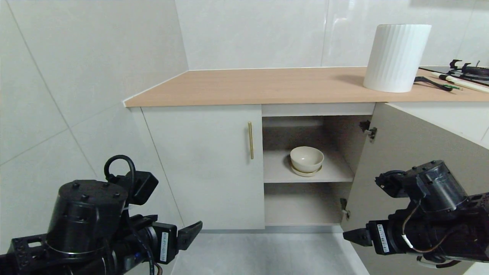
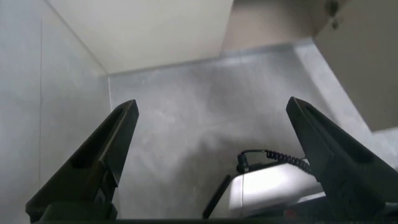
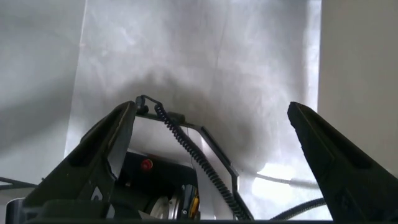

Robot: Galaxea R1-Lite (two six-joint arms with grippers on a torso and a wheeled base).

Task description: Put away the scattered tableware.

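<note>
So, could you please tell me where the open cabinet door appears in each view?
Head view: the open cabinet door stands swung out beside the shelf holding the bowl.
Left wrist view: the pale panel with a hinge, past the floor.
Right wrist view: a pale strip may be it; cannot tell.
Shared landmark: the grey floor.

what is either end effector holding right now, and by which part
Nothing: the left end effector and the right end effector are both open and empty.

No text can be read.
</note>
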